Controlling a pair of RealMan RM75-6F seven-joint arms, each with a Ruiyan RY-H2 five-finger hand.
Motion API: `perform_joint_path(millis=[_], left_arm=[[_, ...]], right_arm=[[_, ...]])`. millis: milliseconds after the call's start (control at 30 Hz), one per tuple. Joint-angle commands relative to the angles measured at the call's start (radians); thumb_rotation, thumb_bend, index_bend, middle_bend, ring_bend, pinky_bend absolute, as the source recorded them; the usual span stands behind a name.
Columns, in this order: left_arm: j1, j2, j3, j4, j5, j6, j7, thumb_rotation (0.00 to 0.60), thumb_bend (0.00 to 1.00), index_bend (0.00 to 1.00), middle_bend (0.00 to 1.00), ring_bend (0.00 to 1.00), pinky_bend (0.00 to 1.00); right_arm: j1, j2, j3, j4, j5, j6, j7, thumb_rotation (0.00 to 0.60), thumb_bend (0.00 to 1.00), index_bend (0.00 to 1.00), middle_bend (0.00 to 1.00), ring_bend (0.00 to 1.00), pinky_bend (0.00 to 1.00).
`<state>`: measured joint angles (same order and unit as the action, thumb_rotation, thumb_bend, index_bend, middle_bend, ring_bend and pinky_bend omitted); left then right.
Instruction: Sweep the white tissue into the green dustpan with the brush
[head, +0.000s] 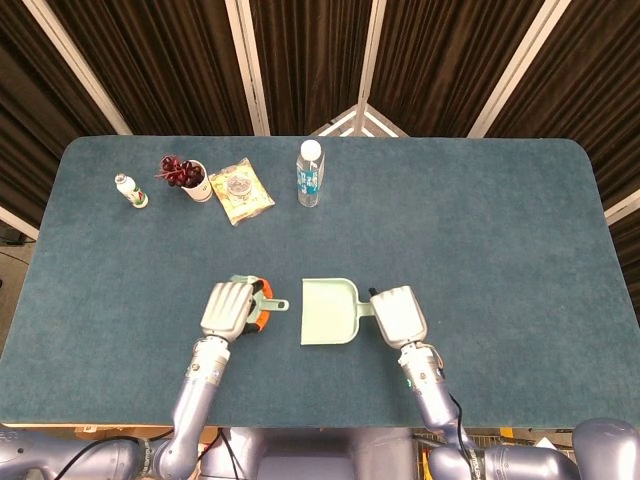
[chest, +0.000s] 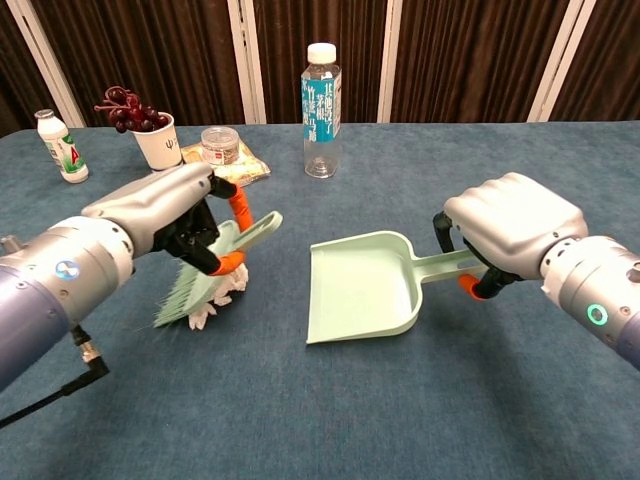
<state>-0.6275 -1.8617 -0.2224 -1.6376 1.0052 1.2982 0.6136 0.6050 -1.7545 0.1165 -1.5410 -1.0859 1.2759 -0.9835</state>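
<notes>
green bristles of the brush (chest: 205, 280) sit over the white tissue (chest: 207, 312), which peeks out beneath them, left of the green dustpan (chest: 362, 290). we grip the brush in our left hand (chest: 170, 215), handle pointing toward the pan. our right hand (chest: 510, 225) clasps the dustpan's handle, open mouth facing the tissue. we judge the sweep runs rightward into it. beyond the pan stands a water bottle (chest: 321, 97).
</notes>
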Motion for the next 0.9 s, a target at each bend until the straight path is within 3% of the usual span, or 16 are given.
perform_joint_path(millis=[33,600,900], left_arm=[[-0.007,-0.042,0.003,0.014,0.042,0.015,-0.035,0.600,0.68,0.79,1.00,1.00,1.00],[-0.028,-0.172,-0.036,0.060,0.192,0.054,-0.185,0.600,0.67,0.78,1.00,1.00,1.00],[-0.012,-0.094,-0.056,-0.031,0.213,0.051,-0.184,0.600,0.67,0.79,1.00,1.00,1.00]], right_arm=[[0.001,-0.003,0.001,0.001,0.000,0.000,-0.001,0.600,0.46,0.60,0.82,0.80,0.86],[-0.001,0.014,0.001,-0.015,-0.008,0.000,-0.001,0.600,0.46,0.60,0.82,0.80,0.86],[0.000,0.018,0.004,-0.038,-0.010,0.004,-0.012,0.600,0.46,0.60,0.82,0.80,0.86]])
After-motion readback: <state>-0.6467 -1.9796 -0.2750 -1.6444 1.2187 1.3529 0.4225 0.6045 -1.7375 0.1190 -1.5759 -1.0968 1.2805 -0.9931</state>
